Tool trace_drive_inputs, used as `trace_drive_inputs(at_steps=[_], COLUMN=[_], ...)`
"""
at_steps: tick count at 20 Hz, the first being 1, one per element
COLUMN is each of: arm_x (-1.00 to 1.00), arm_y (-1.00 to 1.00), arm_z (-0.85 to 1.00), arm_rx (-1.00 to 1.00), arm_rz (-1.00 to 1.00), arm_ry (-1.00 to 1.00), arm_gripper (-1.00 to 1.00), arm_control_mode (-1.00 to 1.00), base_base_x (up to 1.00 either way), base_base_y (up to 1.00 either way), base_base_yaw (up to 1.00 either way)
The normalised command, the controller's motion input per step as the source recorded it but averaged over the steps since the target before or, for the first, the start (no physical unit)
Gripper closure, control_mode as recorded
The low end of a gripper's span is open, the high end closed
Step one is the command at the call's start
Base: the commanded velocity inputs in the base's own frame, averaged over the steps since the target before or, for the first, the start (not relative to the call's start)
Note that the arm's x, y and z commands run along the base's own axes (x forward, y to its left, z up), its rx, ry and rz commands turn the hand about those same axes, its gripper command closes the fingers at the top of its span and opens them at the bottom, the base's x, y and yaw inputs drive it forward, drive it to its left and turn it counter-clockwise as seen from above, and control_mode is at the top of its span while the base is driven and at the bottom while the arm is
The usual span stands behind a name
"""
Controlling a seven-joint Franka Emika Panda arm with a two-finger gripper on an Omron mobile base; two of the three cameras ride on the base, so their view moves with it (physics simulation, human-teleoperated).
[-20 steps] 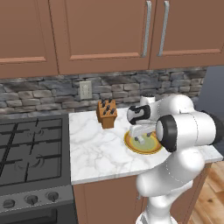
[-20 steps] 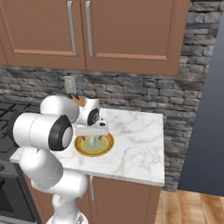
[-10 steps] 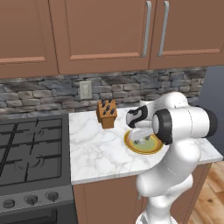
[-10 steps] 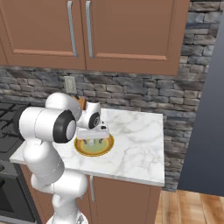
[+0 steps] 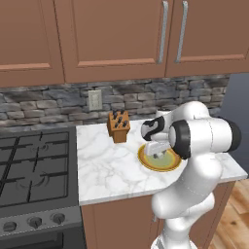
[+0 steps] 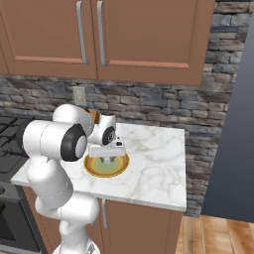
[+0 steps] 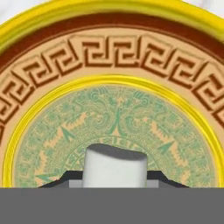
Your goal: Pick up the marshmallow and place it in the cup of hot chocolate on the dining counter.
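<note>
Gripper [image 7: 114,177] low over the yellow plate [image 7: 52,26], clenched on the marshmallow [image 7: 114,166]: dark finger tips [image 7: 65,178] flank the white lump on either side. Marshmallow sits at plate centre, upright, its long axis running along the line of the hand, directly between the tips. Plate rests on the marble surface [image 5: 112,170] near the knife block [image 5: 118,126]. Judgement: grasp looks made; next move a straight lift clear of the plate. Cup not located here.
</note>
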Motion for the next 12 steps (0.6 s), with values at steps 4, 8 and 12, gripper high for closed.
trace_drive_inputs(at_steps=[4,8,12], arm_x=[-0.36,-0.42,-0.49], arm_y=[0.07,0.01,0.10], arm_z=[0.09,0.76,0.94], arm_rx=[0.00,0.02,0.00], arm_rz=[0.00,0.00,0.00], arm_ry=[0.00,0.00,0.00], arm_gripper=[1.00,1.00,1.00], arm_control_mode=[-1.00,-1.00,-1.00], base_base_x=[0.00,0.00,0.00], base_base_y=[0.00,0.00,0.00], base_base_yaw=[0.00,0.00,0.00])
